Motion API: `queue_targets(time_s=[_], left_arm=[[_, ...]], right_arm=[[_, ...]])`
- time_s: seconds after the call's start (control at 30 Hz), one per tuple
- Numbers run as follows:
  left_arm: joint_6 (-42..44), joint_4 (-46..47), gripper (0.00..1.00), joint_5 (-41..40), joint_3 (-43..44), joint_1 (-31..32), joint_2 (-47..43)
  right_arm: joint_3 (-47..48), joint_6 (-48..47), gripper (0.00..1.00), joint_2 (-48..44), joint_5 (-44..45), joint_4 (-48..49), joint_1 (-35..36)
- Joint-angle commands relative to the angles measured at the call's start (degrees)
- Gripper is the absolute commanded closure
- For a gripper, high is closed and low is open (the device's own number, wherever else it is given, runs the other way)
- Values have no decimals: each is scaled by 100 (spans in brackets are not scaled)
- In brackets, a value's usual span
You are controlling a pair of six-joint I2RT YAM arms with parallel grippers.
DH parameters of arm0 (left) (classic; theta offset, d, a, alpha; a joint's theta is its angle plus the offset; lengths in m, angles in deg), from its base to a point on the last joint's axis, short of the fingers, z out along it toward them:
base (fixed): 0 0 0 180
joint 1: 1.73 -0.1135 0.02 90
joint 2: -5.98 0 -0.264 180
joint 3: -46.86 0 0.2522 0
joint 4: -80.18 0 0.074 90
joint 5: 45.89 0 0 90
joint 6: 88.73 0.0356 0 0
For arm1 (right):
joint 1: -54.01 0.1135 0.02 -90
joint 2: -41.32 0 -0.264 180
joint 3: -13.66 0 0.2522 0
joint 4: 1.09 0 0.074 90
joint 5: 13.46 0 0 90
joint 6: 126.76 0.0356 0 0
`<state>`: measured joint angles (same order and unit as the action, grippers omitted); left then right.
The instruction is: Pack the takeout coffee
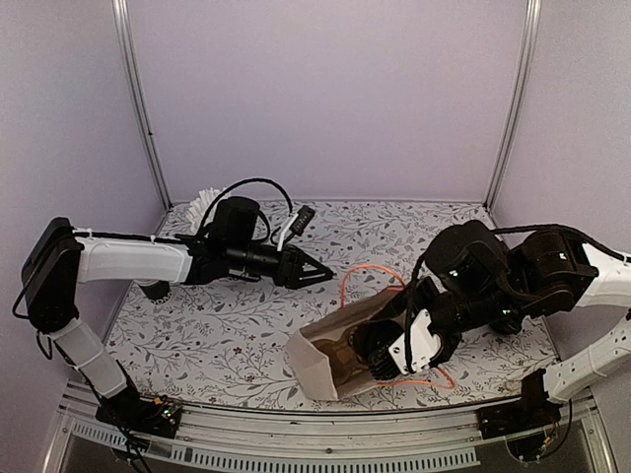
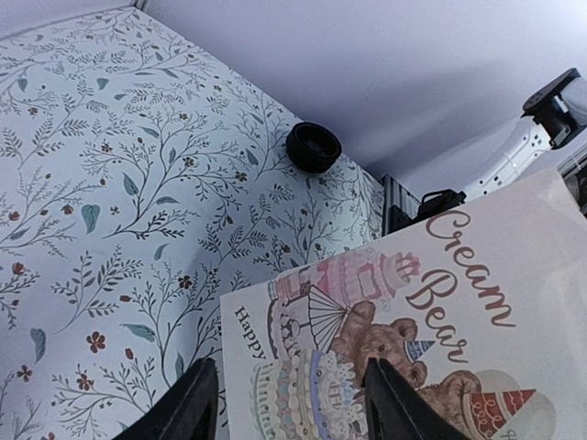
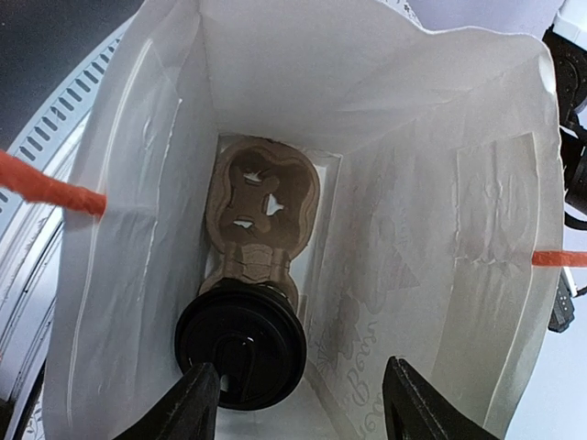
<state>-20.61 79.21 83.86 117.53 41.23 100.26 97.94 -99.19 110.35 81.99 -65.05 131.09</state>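
Right wrist view: the takeout coffee (image 3: 240, 344), a small black paper cup closed with a round black plastic lid, is in the lower centre of the frame, deep inside a white paper bag (image 3: 413, 137). Only its lid is visible from here. It sits at the near end of a brown moulded-pulp cup carrier (image 3: 261, 197), which reaches up to the bottom of the bag. Two flat orange handles (image 3: 46, 183) cross the left and right edges of the frame.

The right gripper (image 3: 303, 408) is at the bottom edge, inside the mouth of the bag. Its fingers stand wide apart and hold nothing; the lid is just above the left one.

In the top external view the bag stands open in the lower centre, on a tablecloth (image 2: 110, 183) with a leaf and flower print.

In the left wrist view the outer side of the bag shows "Cream Bear" in brown script, the word "Happy", and a drawing of a bear with cakes. The left gripper (image 2: 289, 408) is spread and empty. A black round object (image 2: 314, 147) lies in the upper centre.
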Motion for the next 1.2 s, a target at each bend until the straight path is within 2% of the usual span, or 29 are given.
queue_targets(time_s=[0.0,0.33,1.17], left_arm=[[131,-111,43,-213,-171,-116,-283],[122,-199,43,-443,-443,-212,-476],[91,-245,43,-772,-1439,-534,-1559]], right_arm=[[100,-176,36,122,2,339,-184],[251,-301,36,407,-44,559,-474],[1574,-519,36,1569,-364,577,-1392]])
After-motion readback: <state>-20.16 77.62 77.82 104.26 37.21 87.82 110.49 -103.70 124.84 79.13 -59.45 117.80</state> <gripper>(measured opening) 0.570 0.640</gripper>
